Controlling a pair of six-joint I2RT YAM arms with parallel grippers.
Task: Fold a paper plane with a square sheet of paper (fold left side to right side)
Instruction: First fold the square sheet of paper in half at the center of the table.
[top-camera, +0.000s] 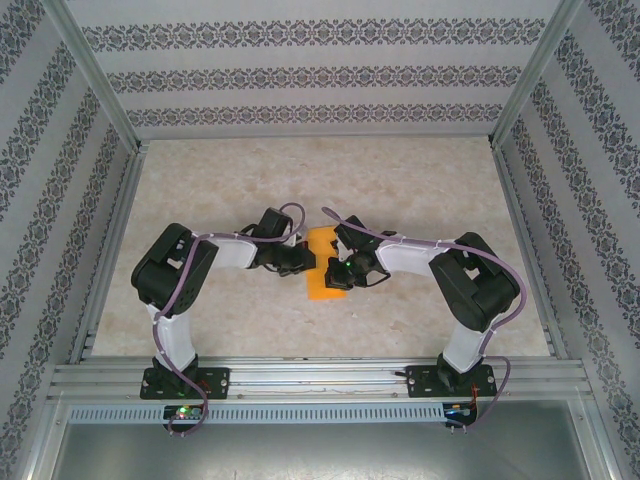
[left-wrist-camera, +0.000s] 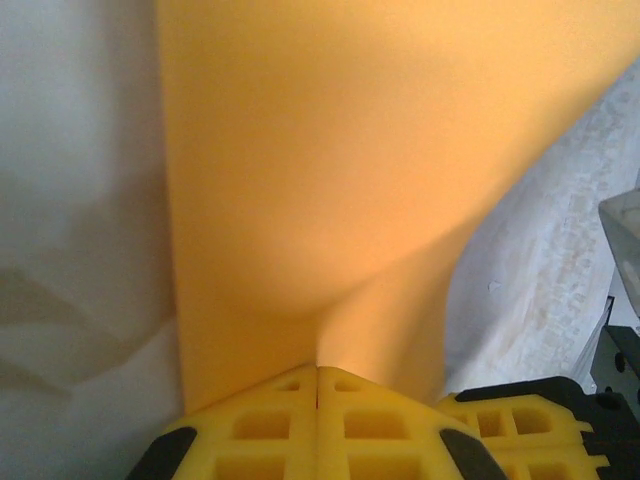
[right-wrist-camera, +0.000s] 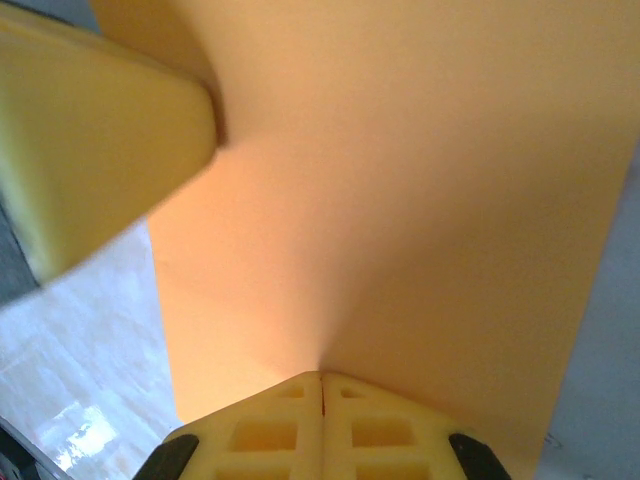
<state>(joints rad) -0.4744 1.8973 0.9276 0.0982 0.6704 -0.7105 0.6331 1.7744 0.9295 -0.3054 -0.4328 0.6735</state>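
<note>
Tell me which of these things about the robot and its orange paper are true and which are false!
1. The paper is orange. True.
2. The left pincer is wide open. False: its fingers are pressed together, pinching the paper.
3. The right pincer is pinching the paper. True.
4. The paper lies by the far wall, away from both arms. False: it sits in the middle of the table, between the two pincers.
5. The table top is bright blue. False: it is pale and marbled.
</note>
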